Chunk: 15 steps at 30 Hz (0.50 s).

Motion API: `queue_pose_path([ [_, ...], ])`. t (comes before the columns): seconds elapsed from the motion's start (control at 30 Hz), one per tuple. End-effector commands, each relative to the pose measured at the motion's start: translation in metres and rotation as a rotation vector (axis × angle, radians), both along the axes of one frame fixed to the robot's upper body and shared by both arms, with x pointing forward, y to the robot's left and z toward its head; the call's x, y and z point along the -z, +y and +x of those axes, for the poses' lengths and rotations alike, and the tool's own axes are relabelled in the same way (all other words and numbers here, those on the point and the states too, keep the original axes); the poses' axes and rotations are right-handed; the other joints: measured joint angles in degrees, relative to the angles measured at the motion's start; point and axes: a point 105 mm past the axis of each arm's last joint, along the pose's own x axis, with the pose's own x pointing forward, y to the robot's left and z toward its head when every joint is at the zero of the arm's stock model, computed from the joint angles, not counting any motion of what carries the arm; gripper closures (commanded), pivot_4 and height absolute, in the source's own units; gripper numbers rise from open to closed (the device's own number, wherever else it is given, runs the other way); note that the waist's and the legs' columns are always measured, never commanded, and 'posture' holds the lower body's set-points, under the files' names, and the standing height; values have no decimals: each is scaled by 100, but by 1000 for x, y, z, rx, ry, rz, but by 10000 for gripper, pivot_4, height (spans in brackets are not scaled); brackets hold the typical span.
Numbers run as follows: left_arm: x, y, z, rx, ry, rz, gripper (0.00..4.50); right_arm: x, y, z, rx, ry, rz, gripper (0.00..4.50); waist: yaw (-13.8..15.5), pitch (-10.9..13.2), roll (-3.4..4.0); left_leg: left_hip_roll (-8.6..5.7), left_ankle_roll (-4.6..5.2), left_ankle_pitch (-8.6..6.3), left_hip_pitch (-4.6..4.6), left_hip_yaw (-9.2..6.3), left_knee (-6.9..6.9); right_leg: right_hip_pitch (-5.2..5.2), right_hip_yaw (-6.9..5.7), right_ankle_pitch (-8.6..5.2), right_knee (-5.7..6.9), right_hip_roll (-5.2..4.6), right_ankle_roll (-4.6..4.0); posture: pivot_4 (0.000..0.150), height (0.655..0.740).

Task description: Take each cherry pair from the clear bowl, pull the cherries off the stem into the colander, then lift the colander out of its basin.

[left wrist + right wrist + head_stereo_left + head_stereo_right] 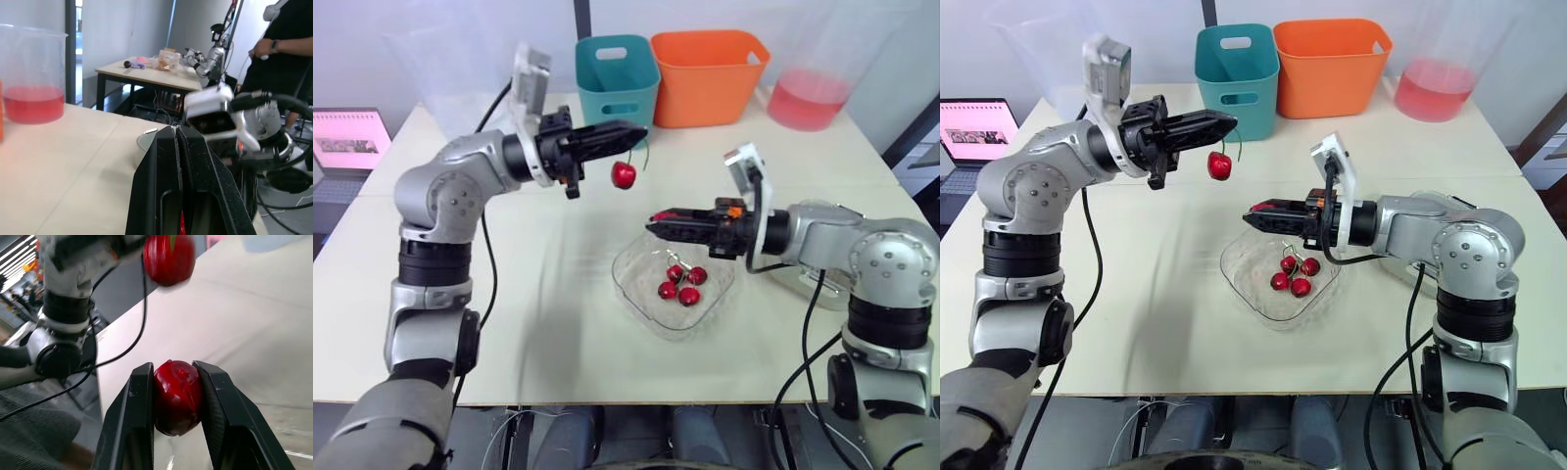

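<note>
While left gripper (639,132) apparently pinches stem (629,155), right gripper (172,366) clamps cherry (177,399).

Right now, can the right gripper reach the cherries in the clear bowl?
Probably not yet: the right gripper hangs just above the clear bowl, unobstructed, but it's shut on a cherry.

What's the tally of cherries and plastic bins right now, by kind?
Cherries: 6 (4 in the clear bowl, 1 hanging cherry at the left gripper, 1 clamped cherry in the right gripper)
Bins: 2 (teal bin, orange bin)
Total: 8
</note>
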Motion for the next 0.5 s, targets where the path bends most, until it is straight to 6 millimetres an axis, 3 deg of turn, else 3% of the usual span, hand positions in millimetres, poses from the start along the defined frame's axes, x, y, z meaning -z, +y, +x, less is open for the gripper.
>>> queue_pose_path([
  [0.03,0,1,-1,-28,-62,19,45000,-26,-46,16,233,-166,29,32620,21,0,0,0,0,0,0,0,0,0,0,0,0,-1,0,1500,7400],
  [0.1,4,2,-1,-30,-63,27,45000,-28,-85,24,409,-262,-24,32620,65,1,-4,-1,1,-1,0,0,0,5,-2,0,-2,-2,0,1500,7400],
  [0.27,13,6,2,-43,-59,53,45000,-3,-177,19,672,-258,-296,32620,57,3,-7,-12,9,-5,-4,11,1,13,-2,0,-33,-1,1,1500,7400],
  [0.37,15,7,3,-45,-54,55,45000,11,-206,12,731,-224,-384,32620,-15,3,-7,-5,11,-6,0,15,0,14,-2,0,-30,4,1,1500,7400],
  [0.5,18,5,3,-38,-50,62,45000,27,-226,10,784,-160,-423,32620,-44,1,-3,4,13,-7,11,22,-1,12,3,0,-21,11,0,1500,7400],
])
